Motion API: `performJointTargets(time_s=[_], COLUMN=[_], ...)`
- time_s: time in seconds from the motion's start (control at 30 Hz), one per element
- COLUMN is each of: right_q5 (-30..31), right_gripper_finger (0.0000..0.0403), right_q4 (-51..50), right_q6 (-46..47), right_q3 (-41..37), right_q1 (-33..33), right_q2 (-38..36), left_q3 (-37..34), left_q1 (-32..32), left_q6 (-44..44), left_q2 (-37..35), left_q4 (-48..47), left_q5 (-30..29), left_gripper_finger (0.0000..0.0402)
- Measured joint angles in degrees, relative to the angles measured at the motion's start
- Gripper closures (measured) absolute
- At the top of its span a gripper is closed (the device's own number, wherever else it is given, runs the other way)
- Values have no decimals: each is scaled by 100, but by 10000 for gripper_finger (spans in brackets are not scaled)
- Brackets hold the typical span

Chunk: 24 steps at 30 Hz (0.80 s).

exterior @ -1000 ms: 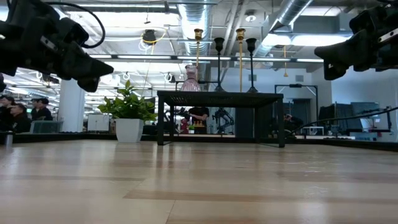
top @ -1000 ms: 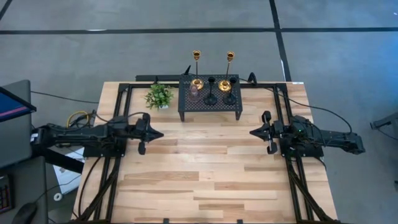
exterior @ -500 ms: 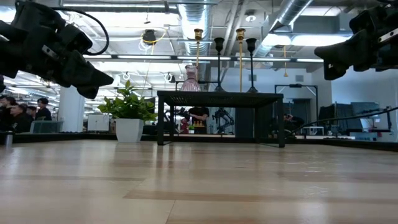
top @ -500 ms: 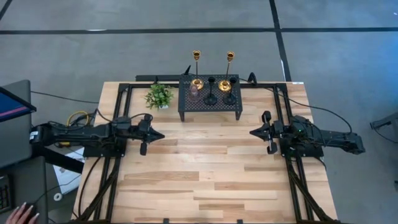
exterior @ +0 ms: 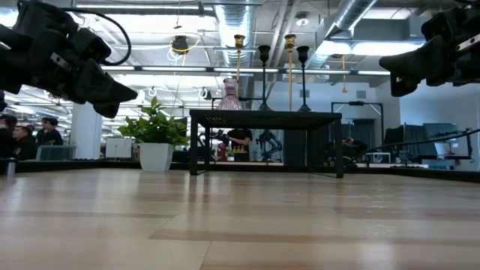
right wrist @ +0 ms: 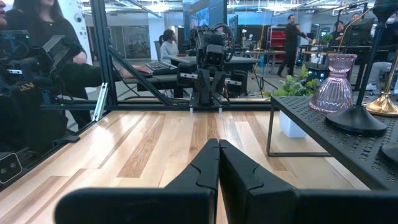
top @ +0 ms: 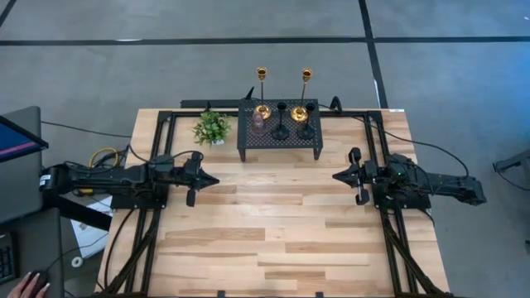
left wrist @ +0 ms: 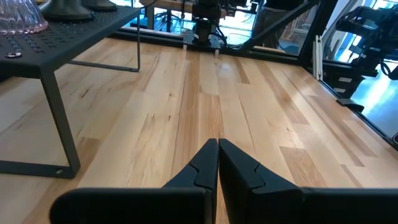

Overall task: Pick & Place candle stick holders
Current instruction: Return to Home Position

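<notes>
The candle stick holders stand by their bases on the black mesh stand (top: 280,136) at the table's far middle: two gold thin-stemmed ones (top: 262,109) (top: 300,111), two black stemmed ones (top: 281,131) (top: 305,128), and a squat pinkish one (top: 257,124), which also shows in the right wrist view (right wrist: 336,84). My left gripper (top: 217,178) is shut and empty over the table's left side. My right gripper (top: 334,175) is shut and empty over the right side. Both hang above the table, near of the stand.
A small green potted plant (top: 212,127) stands left of the stand. Bare wood table (top: 273,223) stretches between and in front of the grippers. People sit in the room behind (right wrist: 43,37). A hand (top: 29,285) shows at the lower left, off the table.
My left gripper has dipped a little toward the table and tipped its fingers slightly downward. Nothing else on the table has moved.
</notes>
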Motion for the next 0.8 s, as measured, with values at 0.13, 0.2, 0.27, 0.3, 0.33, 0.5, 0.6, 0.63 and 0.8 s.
performJointTargets(time_s=[0.13, 0.2, 0.27, 0.3, 0.33, 0.5, 0.6, 0.63, 0.8], right_q5=[0, 0, 0, 0, 0, 0, 0, -1, 0], right_gripper_finger=[403, 403, 403, 403, 403, 403, 403, 403, 403], right_q4=[0, 0, -1, 0, -2, 0, -2, -1, -1], right_q6=[1, -1, 0, -1, 1, -1, 0, 0, -1], right_q3=[0, 0, 0, 0, 0, 0, 0, 0, 0], right_q1=[-1, 1, 0, 1, 0, -1, 0, 1, -1], right_q2=[0, 0, 0, 0, 0, 0, 0, 0, 0], left_q3=[0, 0, 0, 0, 0, 0, 0, 0, 0], left_q1=[0, 0, 0, 0, 0, 0, 0, 0, 0], left_q6=[0, 0, 0, 0, 0, 0, 0, 0, 0], left_q2=[0, 0, 0, 0, 0, 0, 0, 0, 0], left_q4=[30, 32, 45, 49, 49, 53, 73, 73, 101], left_q5=[0, 0, 0, 0, 0, 0, 0, 0, 2], left_gripper_finger=[389, 389, 389, 389, 389, 389, 389, 389, 389])
